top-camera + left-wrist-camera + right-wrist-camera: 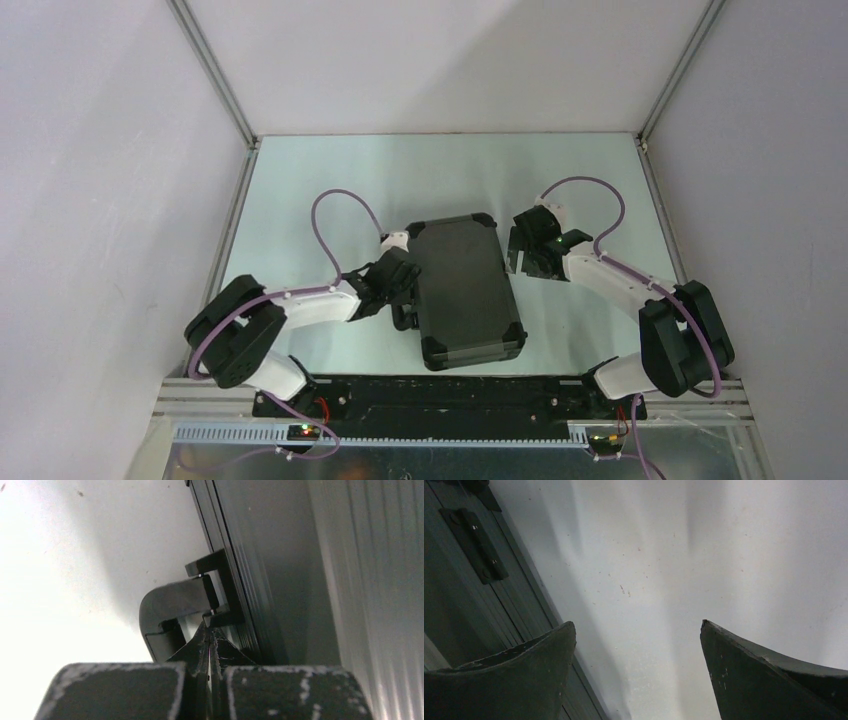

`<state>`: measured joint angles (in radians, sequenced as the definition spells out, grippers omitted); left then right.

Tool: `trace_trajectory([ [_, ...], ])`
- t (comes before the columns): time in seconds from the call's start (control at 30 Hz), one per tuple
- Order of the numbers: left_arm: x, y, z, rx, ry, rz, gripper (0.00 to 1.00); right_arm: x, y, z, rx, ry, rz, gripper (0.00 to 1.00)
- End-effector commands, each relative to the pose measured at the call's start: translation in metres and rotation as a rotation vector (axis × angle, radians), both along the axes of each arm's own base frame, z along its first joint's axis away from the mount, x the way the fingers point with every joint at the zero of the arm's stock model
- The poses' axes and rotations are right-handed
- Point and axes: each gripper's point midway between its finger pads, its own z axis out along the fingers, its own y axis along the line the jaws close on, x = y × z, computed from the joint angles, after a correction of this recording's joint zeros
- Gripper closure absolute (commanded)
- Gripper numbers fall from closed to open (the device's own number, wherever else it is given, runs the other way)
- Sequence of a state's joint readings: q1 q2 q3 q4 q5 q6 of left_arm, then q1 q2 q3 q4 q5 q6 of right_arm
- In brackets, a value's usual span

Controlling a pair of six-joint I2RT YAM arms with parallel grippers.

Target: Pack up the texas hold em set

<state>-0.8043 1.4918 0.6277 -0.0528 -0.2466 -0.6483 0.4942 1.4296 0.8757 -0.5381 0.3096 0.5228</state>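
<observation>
case (465, 290): closed, flat on the table (330, 170), frame centre | handling: probably heavy with chips, rigid, smooth sides likely slippery; best held by the handle (170, 602) on its left edge | left gripper (209, 635): fingers pressed together, empty, tips at the handle bracket | right gripper (639, 625): spread wide, empty, beside the hinge (474, 542) on the right edge

Ribbed matt black case (465, 290), glossy black plastic handle (170, 605), smooth pale table (330, 180), scuffed matt jaws
</observation>
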Motion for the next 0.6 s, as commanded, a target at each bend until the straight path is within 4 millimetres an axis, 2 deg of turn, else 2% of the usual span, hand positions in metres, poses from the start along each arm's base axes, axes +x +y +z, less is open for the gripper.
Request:
trace_trajectory([
  [0.0,-0.084,-0.081,-0.032,-0.289,0.295,-0.315,1.0,-0.022,0.048,-0.016,0.129,0.1,0.127,0.01],
  [0.17,-0.086,-0.082,-0.031,-0.32,0.286,-0.32,1.0,-0.022,0.047,-0.015,0.127,0.097,0.125,0.01],
  [0.33,-0.074,-0.081,-0.009,-0.347,0.198,-0.289,1.0,-0.021,0.046,-0.014,0.122,0.091,0.121,0.01],
  [0.47,-0.059,-0.061,-0.001,-0.237,0.153,-0.2,1.0,-0.02,0.044,-0.01,0.116,0.078,0.119,0.01],
  [0.5,-0.057,-0.047,-0.002,-0.178,0.144,-0.161,1.0,-0.02,0.043,-0.01,0.114,0.076,0.122,0.01],
  [0.57,-0.051,-0.034,0.004,-0.116,0.121,-0.122,1.0,-0.019,0.043,-0.008,0.115,0.066,0.121,0.01],
])
